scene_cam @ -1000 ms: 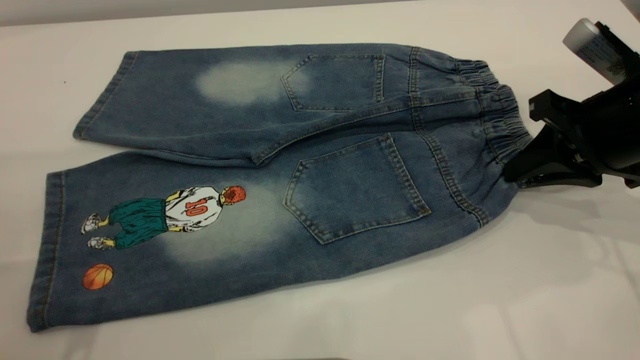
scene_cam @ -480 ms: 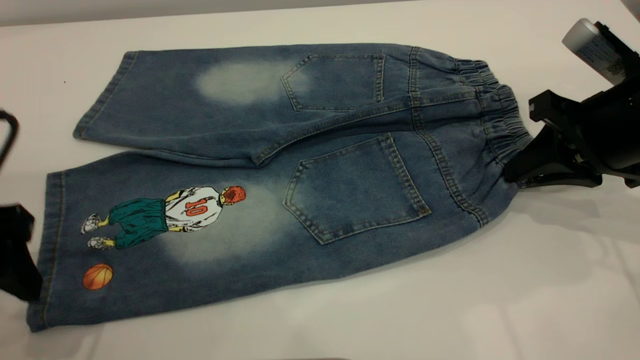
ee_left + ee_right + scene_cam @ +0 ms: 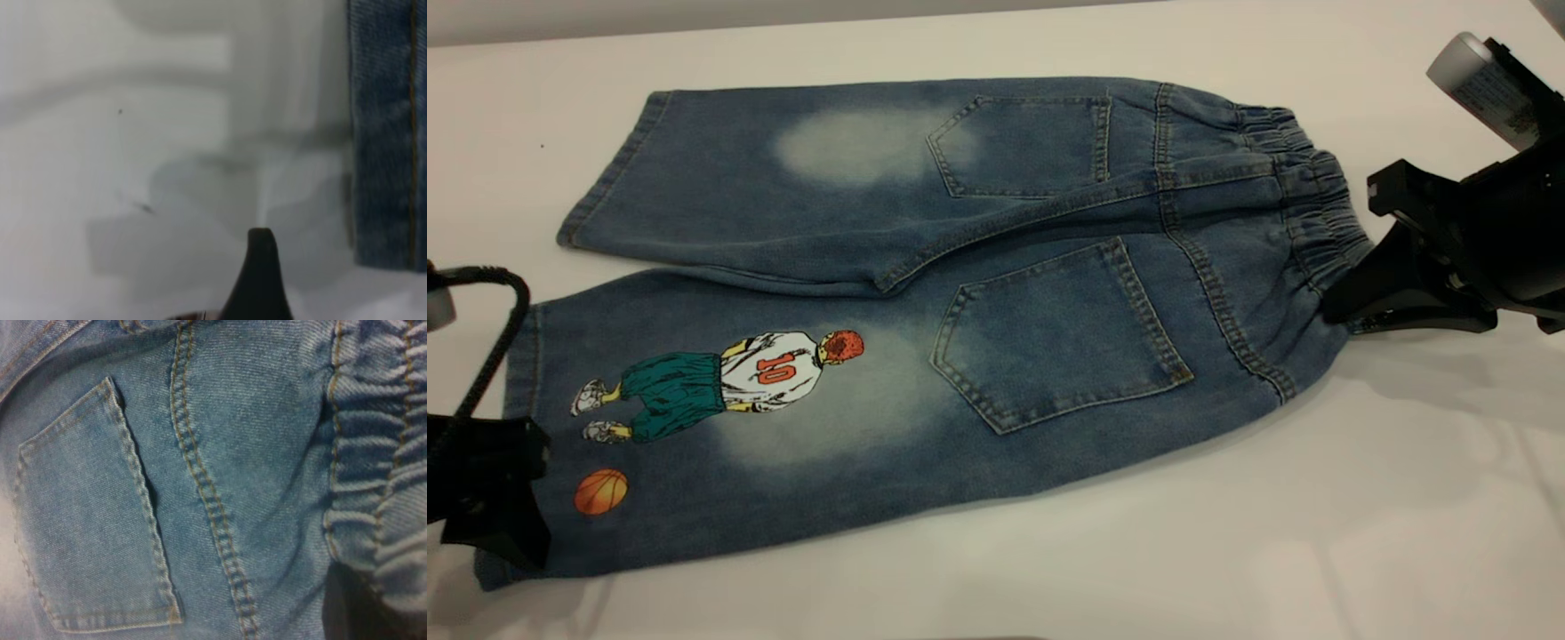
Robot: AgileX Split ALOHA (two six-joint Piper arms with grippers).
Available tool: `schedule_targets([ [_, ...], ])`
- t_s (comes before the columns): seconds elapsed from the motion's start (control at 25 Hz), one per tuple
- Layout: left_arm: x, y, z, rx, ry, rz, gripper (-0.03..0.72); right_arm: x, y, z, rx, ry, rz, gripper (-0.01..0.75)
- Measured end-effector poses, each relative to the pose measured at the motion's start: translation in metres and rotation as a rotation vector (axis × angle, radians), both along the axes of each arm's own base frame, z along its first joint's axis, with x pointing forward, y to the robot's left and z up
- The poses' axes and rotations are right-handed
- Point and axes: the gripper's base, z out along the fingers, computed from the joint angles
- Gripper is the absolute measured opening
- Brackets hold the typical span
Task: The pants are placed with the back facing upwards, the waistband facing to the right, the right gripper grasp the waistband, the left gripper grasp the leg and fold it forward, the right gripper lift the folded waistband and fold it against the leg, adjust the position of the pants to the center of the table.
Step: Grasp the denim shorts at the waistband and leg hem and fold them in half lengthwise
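Note:
The pants (image 3: 1049,329) lie flat on the table (image 3: 1227,533), back pockets up, with the elastic waistband (image 3: 1316,213) to the right. My right gripper (image 3: 1343,307) sits at the near corner of the waistband, shut on the gathered cloth; in the right wrist view the waistband (image 3: 380,487) bunches beside a back pocket (image 3: 87,527). The printed leg (image 3: 720,418) points left. My left gripper (image 3: 494,524) hangs over that leg's hem at the near left, open. In the left wrist view one of its fingers (image 3: 259,273) stands beside the hem (image 3: 383,133), over bare table.
The plain leg (image 3: 783,178) with the pale patch lies behind the printed one. The left arm's braided cable (image 3: 489,356) loops above the hem. The right arm's grey cylinder (image 3: 1476,76) sticks up at the far right. Bare tabletop stretches along the near side.
The left gripper has come in from the left edge and now overlaps the printed leg's hem. The right gripper and the pants have not moved.

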Motion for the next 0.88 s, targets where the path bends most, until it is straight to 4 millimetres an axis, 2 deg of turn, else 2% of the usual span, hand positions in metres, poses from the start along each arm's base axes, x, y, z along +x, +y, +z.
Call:
schedule_targets([
  [0.16,0.0,-0.004,-0.011,0.003,0.009,-0.019,0.554,0.0,0.0,0.0,0.0,0.0,0.0,0.039],
  [0.28,0.001,-0.004,-0.013,0.004,0.012,-0.02,0.513,0.0,0.0,0.0,0.0,0.0,0.0,0.039],
  [0.44,0.003,-0.005,-0.013,0.003,0.0,-0.025,0.365,0.0,0.0,0.0,0.0,0.0,0.0,0.039],
  [0.64,0.005,-0.006,-0.013,0.0,-0.024,-0.028,0.082,0.0,0.001,0.0,0.006,-0.003,0.006,0.041],
  [0.72,0.006,-0.006,-0.012,0.0,-0.026,-0.03,0.05,-0.001,0.001,0.001,0.005,-0.007,0.026,0.041],
  [0.88,0.002,-0.006,-0.004,0.002,0.007,-0.03,0.046,-0.001,0.004,0.013,0.034,-0.027,0.065,0.041],
])
